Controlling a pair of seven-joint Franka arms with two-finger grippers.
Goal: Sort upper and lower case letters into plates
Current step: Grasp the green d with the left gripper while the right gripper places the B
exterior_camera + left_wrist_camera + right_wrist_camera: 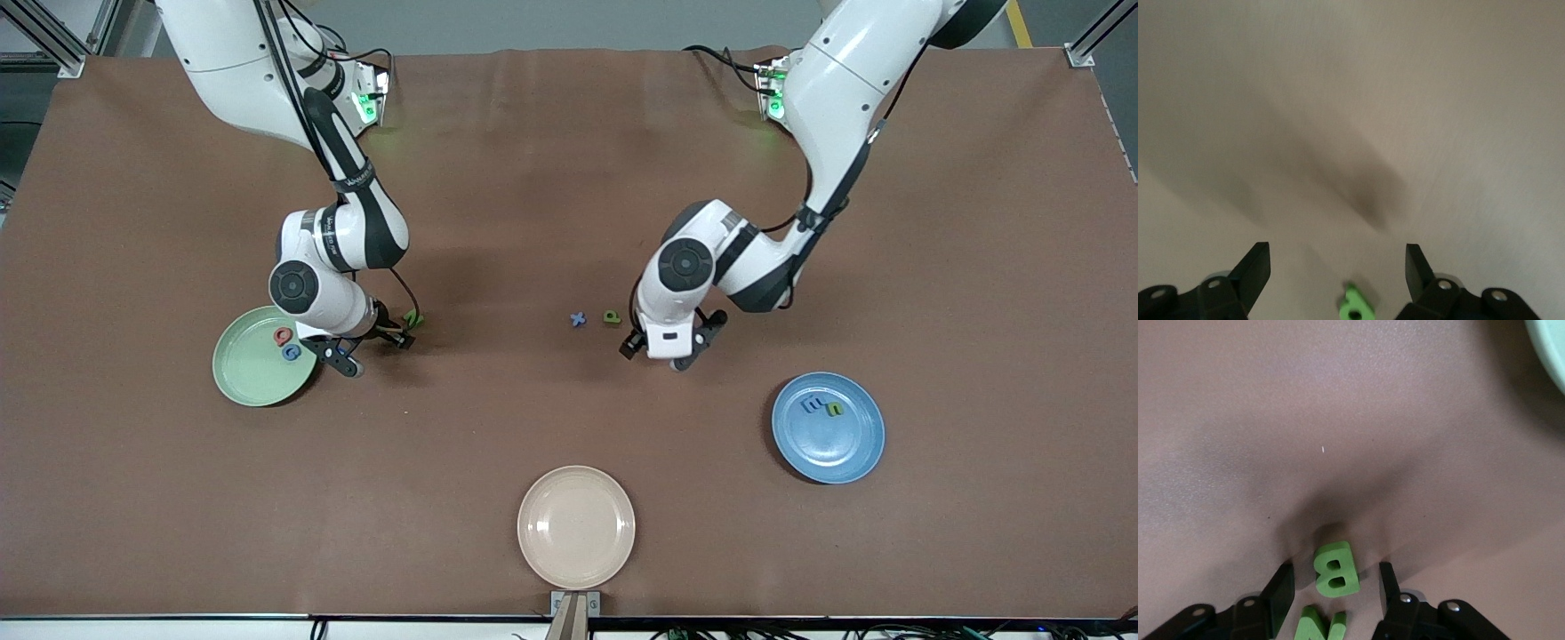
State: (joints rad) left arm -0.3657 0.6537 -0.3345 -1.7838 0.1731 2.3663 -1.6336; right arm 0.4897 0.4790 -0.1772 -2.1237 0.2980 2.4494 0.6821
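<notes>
Starting at the right arm's end of the worktop (pixel 551 178), the mint green plate (pixel 244 378) lies flat with a red letter (pixel 283 335) and a blue letter (pixel 291 352) in it, close together near the rim that faces the right gripper (pixel 373 348). That gripper is down low just beside the plate; in the right wrist view its fingers (pixel 1279 587) stand spread on either side of a green B (pixel 1335 569), with a gap showing on each side of it, and a green N (pixel 1317 625) lies just next to the B, closer to the wrist. Toward the middle of the worktop a small blue x (pixel 579 318) and an olive-green letter (pixel 612 316) lie side by side, apart from both plates. The left gripper (pixel 662 356) is low just beside them, fingers (pixel 1255 270) spread wide and holding nothing, a green letter (pixel 1355 305) showing between them at the edge of its wrist view. The blue plate (pixel 827 453) lies toward the left arm's end, nearer the front camera, holding a blue letter (pixel 812 405) and a green letter (pixel 835 409) side by side. The cream-beige plate (pixel 576 526) lies nearest the front camera, between the two.
</notes>
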